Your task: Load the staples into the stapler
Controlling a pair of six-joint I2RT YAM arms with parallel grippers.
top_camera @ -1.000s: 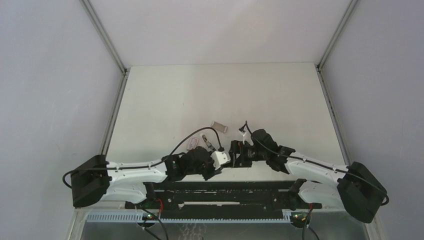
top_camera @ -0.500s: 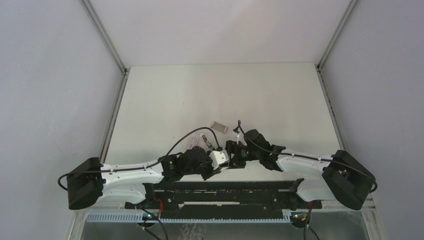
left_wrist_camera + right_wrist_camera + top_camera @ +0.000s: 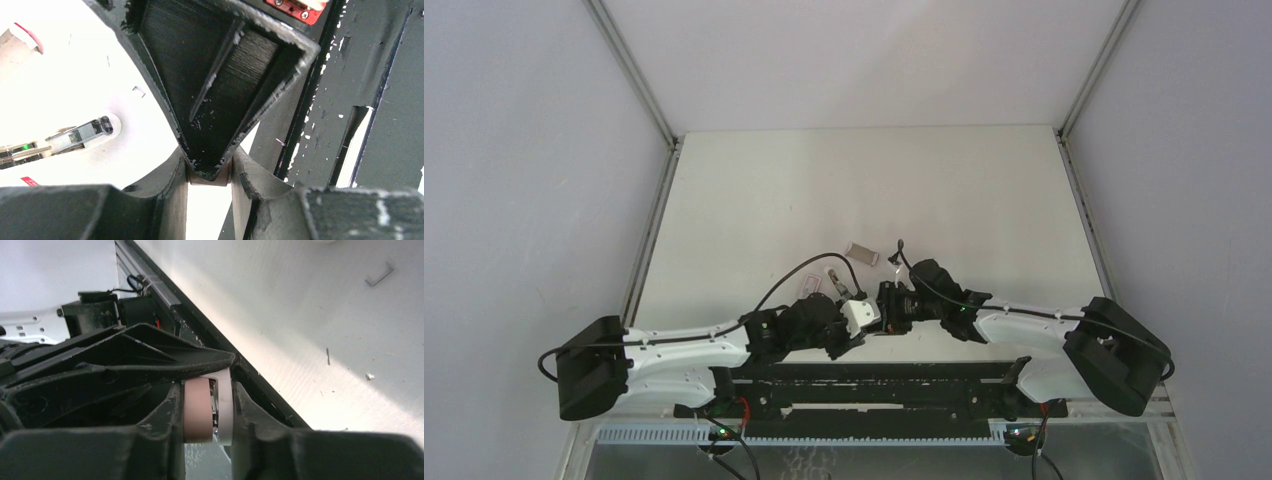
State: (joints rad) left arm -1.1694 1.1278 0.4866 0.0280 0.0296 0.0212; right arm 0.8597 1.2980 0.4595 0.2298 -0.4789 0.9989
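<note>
The stapler point(image 3: 864, 313), white and pink, hangs between the two grippers just above the table's near edge. My left gripper point(image 3: 852, 322) is shut on it; in the left wrist view a tan part of the stapler point(image 3: 209, 179) sits pinched between my fingers point(image 3: 172, 185). My right gripper point(image 3: 887, 307) is shut on the stapler's pink and white end point(image 3: 207, 410). A separate thing with a metal rail point(image 3: 82, 132) and a spring lies on the table to the left. A small grey strip of staples point(image 3: 862, 253) lies on the table beyond the grippers. Loose single staples point(image 3: 378, 275) lie nearby.
A small pink-marked packet point(image 3: 809, 285) lies on the table left of the grippers. The black mounting rail point(image 3: 874, 385) runs along the near edge under both arms. Grey walls and metal posts point(image 3: 634, 75) enclose the table.
</note>
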